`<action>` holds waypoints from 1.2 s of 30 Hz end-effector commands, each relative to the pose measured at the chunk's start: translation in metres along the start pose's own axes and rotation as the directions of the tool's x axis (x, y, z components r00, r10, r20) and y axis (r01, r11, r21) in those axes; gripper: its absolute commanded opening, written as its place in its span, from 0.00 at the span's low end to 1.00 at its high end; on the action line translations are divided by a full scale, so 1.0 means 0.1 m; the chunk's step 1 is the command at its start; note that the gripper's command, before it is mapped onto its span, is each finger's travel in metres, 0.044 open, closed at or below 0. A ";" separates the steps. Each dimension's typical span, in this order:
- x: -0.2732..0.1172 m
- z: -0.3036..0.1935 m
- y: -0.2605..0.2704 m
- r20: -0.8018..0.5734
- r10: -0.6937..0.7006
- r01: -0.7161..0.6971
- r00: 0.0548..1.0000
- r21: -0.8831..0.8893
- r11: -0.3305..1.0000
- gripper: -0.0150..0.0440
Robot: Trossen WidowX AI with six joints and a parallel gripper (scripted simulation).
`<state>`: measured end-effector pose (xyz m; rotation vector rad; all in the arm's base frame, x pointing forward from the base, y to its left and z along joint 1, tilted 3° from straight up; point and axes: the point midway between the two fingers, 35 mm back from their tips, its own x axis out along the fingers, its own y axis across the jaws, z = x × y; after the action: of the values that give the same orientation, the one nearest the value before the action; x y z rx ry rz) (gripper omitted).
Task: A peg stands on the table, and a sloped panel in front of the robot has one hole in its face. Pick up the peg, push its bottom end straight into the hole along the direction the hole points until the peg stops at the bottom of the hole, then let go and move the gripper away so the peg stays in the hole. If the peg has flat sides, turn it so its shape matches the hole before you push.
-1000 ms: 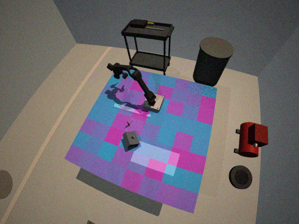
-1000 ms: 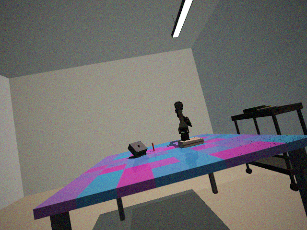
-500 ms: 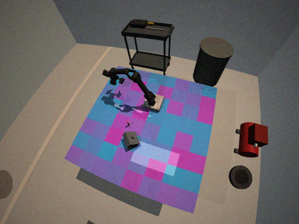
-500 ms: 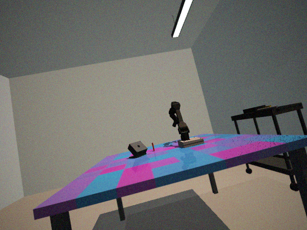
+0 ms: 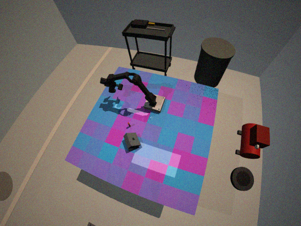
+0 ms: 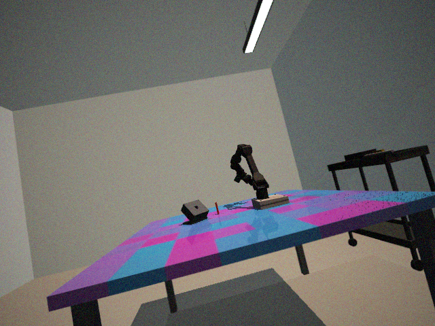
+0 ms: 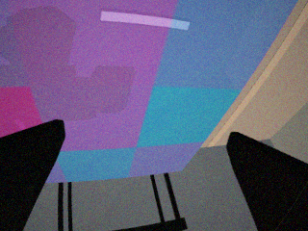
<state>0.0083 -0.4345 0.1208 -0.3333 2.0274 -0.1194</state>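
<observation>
A thin red-orange peg [image 5: 129, 124] [image 6: 217, 208] stands upright on the table, close to the panel on the robot's side. Its cross-section is too small to tell. The grey sloped panel block [image 5: 128, 138] [image 6: 200, 213] has one small dark hole [image 5: 133, 139] [image 6: 196, 207] in its face; the hole's shape is unclear. My gripper [image 5: 116, 89] [image 6: 243, 179] [image 7: 148, 135] is open with nothing between its fingers. It hangs high above the table's far left part in the top view, well away from peg and panel. Neither peg nor panel shows in the wrist view.
The arm's pale base plate [image 5: 160, 100] [image 6: 272, 202] sits on the patchwork table [image 5: 184, 206] [image 6: 189, 245]. A black cart [image 5: 148, 34] [image 6: 407, 151] and a dark barrel [image 5: 211, 65] stand beyond the table. A red tank [image 5: 246, 141] is off to the right.
</observation>
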 end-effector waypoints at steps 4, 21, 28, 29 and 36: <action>-0.19 0.34 0.04 0.061 -0.022 0.029 0.998 -0.107 0.994 1.00; -0.60 1.24 0.30 0.209 -0.028 0.106 0.978 -0.372 0.922 1.00; -0.77 1.58 0.47 0.263 -0.016 0.143 0.965 -0.471 0.870 1.00; -0.80 1.62 0.50 0.271 -0.014 0.149 0.963 -0.485 0.862 1.00; -0.97 1.92 0.71 0.319 0.007 0.188 0.948 -0.575 0.796 1.00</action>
<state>0.1980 -0.3379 0.0962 -0.7694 1.7171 0.4734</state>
